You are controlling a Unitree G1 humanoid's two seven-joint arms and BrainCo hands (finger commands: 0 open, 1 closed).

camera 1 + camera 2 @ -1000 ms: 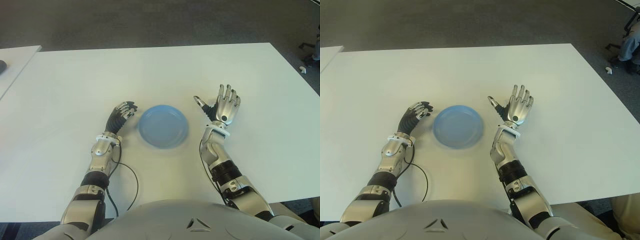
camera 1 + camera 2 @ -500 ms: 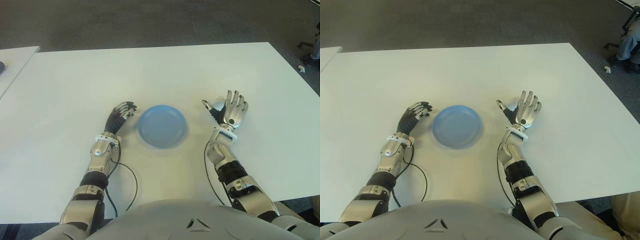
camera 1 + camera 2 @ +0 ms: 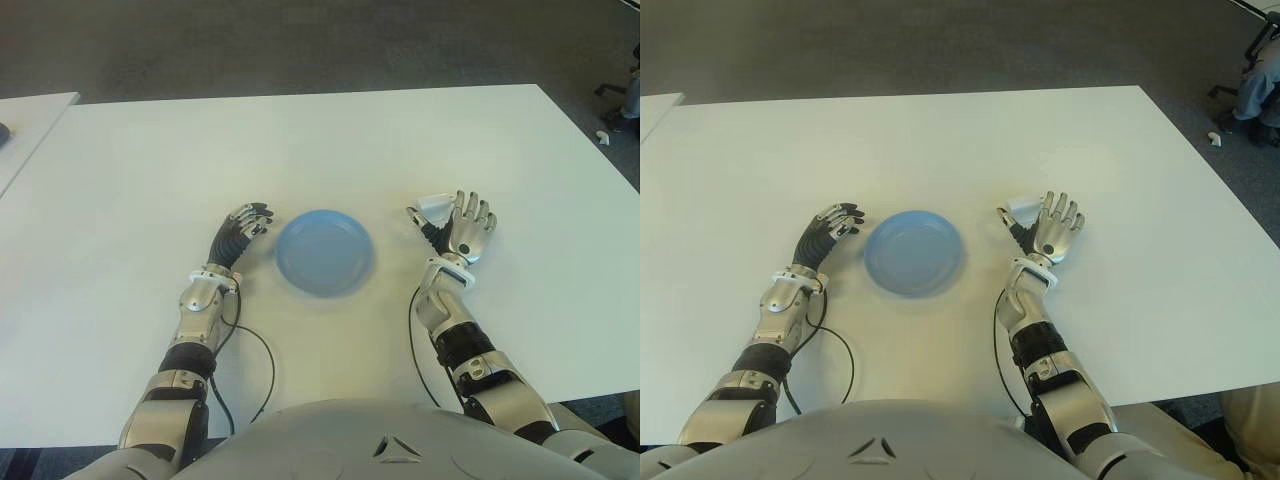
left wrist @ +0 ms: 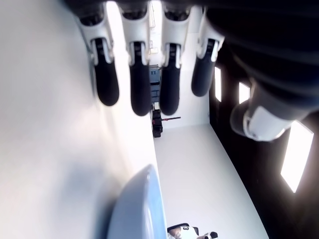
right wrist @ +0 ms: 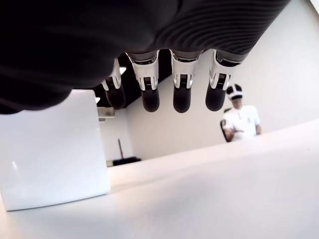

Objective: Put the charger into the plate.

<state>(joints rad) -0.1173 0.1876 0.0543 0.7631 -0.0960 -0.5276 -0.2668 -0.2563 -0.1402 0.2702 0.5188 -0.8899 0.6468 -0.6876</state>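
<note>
A small white charger block (image 3: pixel 432 204) stands on the white table (image 3: pixel 300 140), right of the round blue plate (image 3: pixel 324 252). My right hand (image 3: pixel 450 215) is held up right behind the charger, palm away from me and fingers spread, holding nothing. In the right wrist view the charger (image 5: pixel 50 149) sits on the table beside the straight fingertips (image 5: pixel 182 97), untouched. My left hand (image 3: pixel 250 216) shows just left of the plate, its fingers (image 4: pixel 139 84) relaxed and empty; the plate rim (image 4: pixel 142 209) lies close by.
A black cable (image 3: pixel 268 372) loops on the table by my left forearm. A second white table (image 3: pixel 30 110) stands at the far left. The table's right edge borders grey carpet with a chair base (image 3: pixel 1252 60). A person (image 5: pixel 240 119) is far off.
My right hand has moved right, away from the plate, and sunk lower toward the table. The charger now shows by its thumb. The left hand has not moved.
</note>
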